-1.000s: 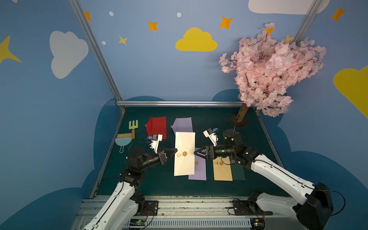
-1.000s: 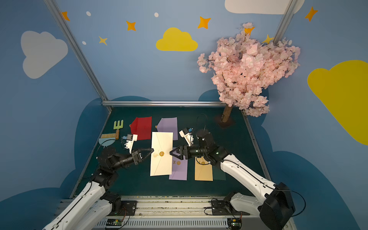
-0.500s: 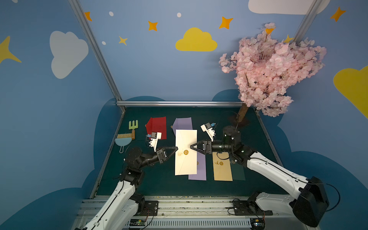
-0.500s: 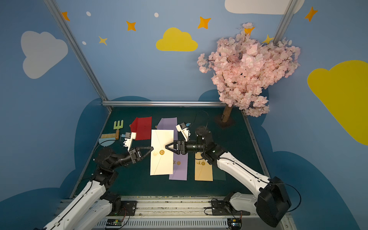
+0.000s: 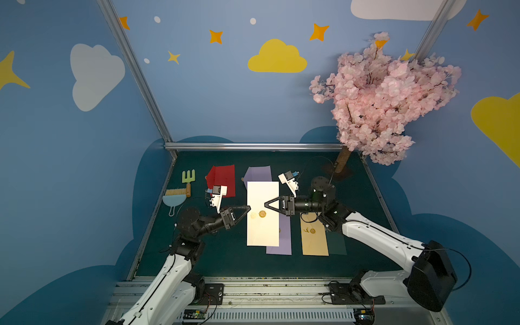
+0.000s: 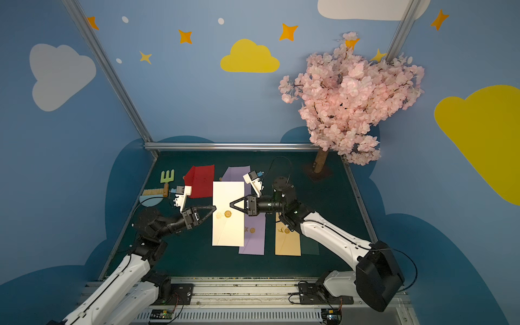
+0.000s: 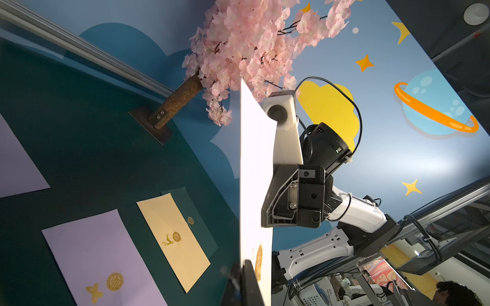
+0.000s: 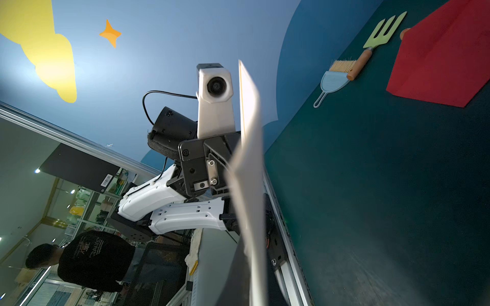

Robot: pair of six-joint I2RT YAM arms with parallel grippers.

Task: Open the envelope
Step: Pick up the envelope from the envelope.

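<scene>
1. Two envelopes lie nearest you on the table: the near lavender envelope and the tan envelope to its right. A dark green envelope peeks out past that. None has moved, so ignore them.
2. Just beyond, the cream envelope is held off the table between the arms. It hangs above the near lavender envelope, with its broad face turned up in both top views and its gold seal near the centre. It has barely shifted in the last second.
3. Your left gripper stays clamped on the left long edge, level with the seal. The left wrist view shows the paper pinched between its fingers.
4. What changed is your right gripper. A second ago its jaws gaped beside the right edge; now they are fully together, with the tip just right of the seal and slightly farther.
5. The right wrist view shows the paper running down into the jaws, so I read this as a grip on the envelope. I cannot tell whether it has the flap alone or both layers.
6. With both holds set, the peel can begin. The seal looks to be in place and no flap is raised, so the opening is not yet done. Pull gently, because a pinch through both layers could tear the paper or drag it from the left claw.
7. Farther off lie the red envelope and the far lavender envelope. The brush and fork are at far left and the tree at far right, all well apart from the work.
</scene>
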